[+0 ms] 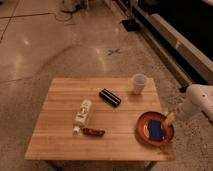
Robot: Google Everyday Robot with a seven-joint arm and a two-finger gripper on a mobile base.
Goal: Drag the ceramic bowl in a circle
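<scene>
Your camera looked down on a shiny floor (45,45) with a small blue cross (114,51) marked on it. On that floor stood your wooden table (60,142). Your white arm (199,100) came in from the right side, past the table's edge. The ceramic bowl (142,127) sat near the right front corner of the table, well apart from the other things. A white bottle (83,114) lay on its side near the middle of the table. A black bar (109,97) lay just behind it, and a white cup (139,83) stood near the back right edge. A blue thing (158,129) lay inside the bowl. A small red-brown thing (93,132) lay near the bottle's cap. Your gripper (170,118) was at the right rim of the bowl, and you could not tell if it was gripping or let go
</scene>
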